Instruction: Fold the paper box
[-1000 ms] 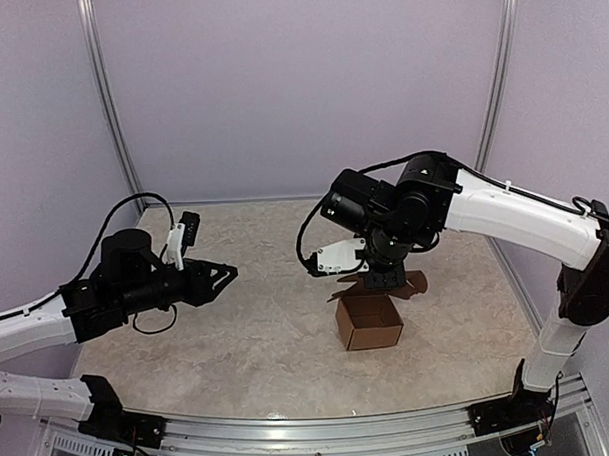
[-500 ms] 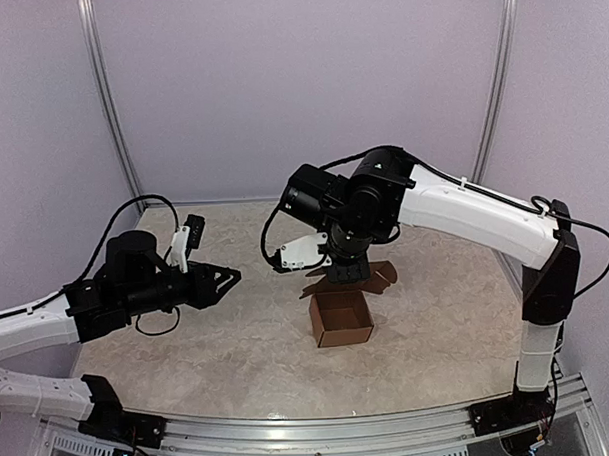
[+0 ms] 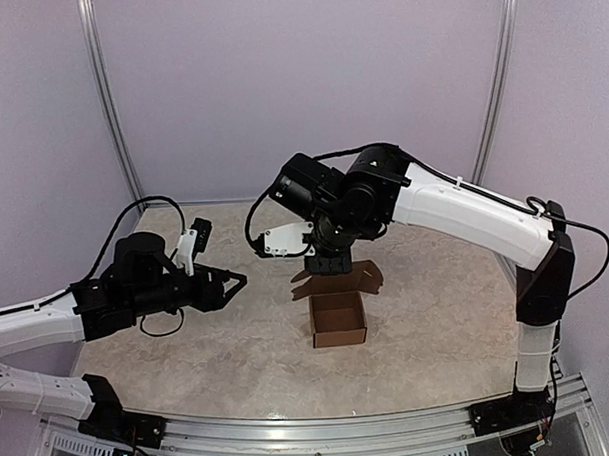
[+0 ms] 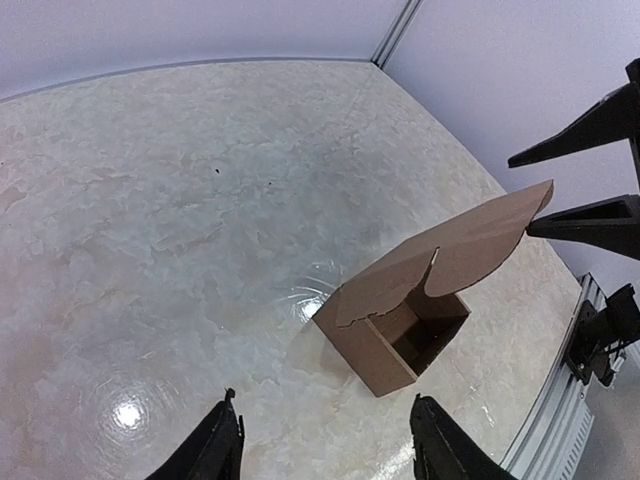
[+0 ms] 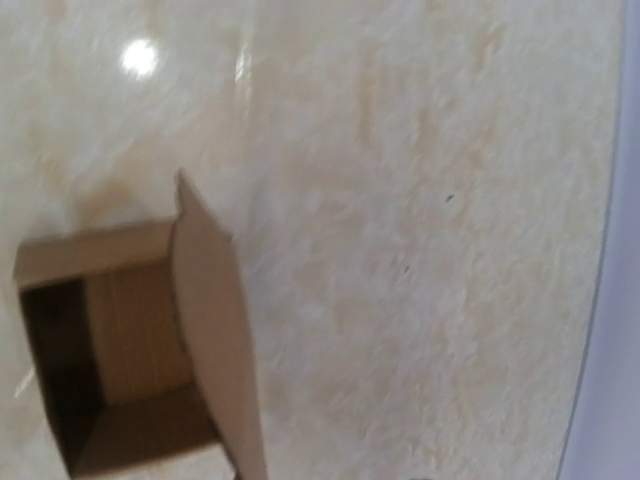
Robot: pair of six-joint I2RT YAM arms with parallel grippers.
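The paper box [image 3: 338, 321] is a small brown cardboard cube standing open-topped on the table, with its lid flap [image 3: 336, 280] raised at the rear. My right gripper [image 3: 324, 264] hovers just over that flap. In the left wrist view its two black fingers [image 4: 590, 120] stand apart, open, with the flap's [image 4: 470, 245] tip between them and a gap showing only on the upper finger's side. My left gripper [image 3: 231, 284] is open and empty, well to the left of the box [image 4: 395, 335], pointing at it. The right wrist view is blurred and shows the box [image 5: 110, 330] with its flap edge-on.
The marble tabletop [image 3: 239, 350] ends in a metal rail [image 3: 311, 428] at the near edge. Purple walls close in the back and both sides. A corner post [image 4: 395, 30] and the table's rail [image 4: 560, 440] show in the left wrist view.
The right gripper dragged the box leftward by its rear flap, then opened and lifted slightly. The left gripper opened wider and crept a little to the right.
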